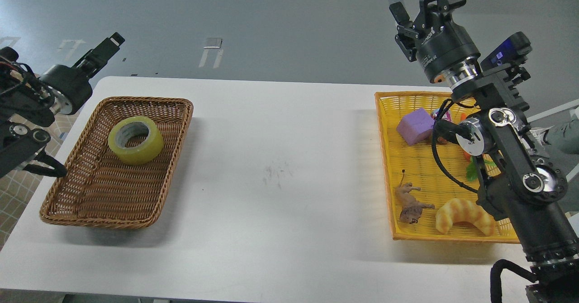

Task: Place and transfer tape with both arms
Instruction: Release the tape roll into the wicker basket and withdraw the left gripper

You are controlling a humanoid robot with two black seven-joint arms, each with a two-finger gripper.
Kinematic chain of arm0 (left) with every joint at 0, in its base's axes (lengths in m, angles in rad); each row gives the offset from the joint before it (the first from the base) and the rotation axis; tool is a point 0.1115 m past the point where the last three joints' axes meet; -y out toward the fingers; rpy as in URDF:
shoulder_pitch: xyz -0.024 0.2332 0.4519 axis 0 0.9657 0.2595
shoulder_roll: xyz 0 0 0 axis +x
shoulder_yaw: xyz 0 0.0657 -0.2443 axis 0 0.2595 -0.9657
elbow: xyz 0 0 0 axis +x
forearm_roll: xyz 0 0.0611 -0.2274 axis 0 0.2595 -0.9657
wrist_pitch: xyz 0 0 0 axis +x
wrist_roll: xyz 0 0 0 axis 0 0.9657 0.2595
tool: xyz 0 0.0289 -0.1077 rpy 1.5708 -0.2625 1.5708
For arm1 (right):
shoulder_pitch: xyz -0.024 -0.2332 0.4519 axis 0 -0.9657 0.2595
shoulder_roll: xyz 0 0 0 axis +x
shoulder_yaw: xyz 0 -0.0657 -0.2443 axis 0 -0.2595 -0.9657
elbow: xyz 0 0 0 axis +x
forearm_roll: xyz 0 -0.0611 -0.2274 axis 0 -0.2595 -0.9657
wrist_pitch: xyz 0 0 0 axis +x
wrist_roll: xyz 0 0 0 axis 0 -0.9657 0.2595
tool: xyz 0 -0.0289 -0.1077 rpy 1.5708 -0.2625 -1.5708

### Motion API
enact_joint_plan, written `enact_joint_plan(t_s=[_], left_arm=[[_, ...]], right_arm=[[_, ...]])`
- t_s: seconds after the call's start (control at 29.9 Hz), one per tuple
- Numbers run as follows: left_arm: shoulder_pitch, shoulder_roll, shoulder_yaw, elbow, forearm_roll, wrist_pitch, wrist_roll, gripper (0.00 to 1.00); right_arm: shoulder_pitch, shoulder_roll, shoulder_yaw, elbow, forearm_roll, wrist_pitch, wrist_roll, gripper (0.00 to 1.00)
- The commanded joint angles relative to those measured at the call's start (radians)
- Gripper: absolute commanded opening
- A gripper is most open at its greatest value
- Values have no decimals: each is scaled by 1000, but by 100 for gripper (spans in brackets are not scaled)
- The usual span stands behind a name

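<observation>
Your view looks down on a white table (pixel 280 167) set on a grey floor (pixel 271 22). Your left gripper (pixel 105 49) hangs off the table's far left corner, raised and pointing away from you; it shows as one dark shape, so you cannot tell whether its fingers are apart or together. Nothing is seen in it.

Below and to the right of that gripper, nearer you, sits a brown wicker basket (pixel 72 194). The tape (pixel 135 139) lies flat in the basket's far half, hole up, touching only the weave and well apart from the gripper.

Your right gripper (pixel 414 16) is held high past the table's far right edge. Its fingers stand apart, with one short finger out to the left and the other running up out of view, and nothing between them.

Beneath that gripper, toward you, is a yellow tray (pixel 384 167). It holds a purple block (pixel 416 125), a toy lion (pixel 409 203) and a croissant (pixel 463 215). Your right arm (pixel 520 176) crosses over the tray's right side and hides part of some orange and green items there.
</observation>
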Motion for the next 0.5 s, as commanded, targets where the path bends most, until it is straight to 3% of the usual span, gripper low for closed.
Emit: enact_joint_plan(t_s=[0.0, 0.07, 0.17, 0.3, 0.47], left_arm=[[-99, -17, -6, 41, -133, -102, 1, 98], [-240, -69, -6, 149, -170, -276, 1, 98], [-349, -127, -15, 215, -189, -421, -1, 98], [-360, -164, -78, 180, -357, -448, 2, 98], [-279, -222, -124, 121, -514, -467, -7, 98]], right_arm=[[10, -2, -2, -5, -1, 1, -6, 100], [39, -2, -8, -20, -4, -1, -25, 100], [61, -2, -8, -35, -1, -1, -55, 100], [101, -2, -7, -42, 8, 7, -63, 100], [108, 4, -2, -42, 48, 10, -63, 100]])
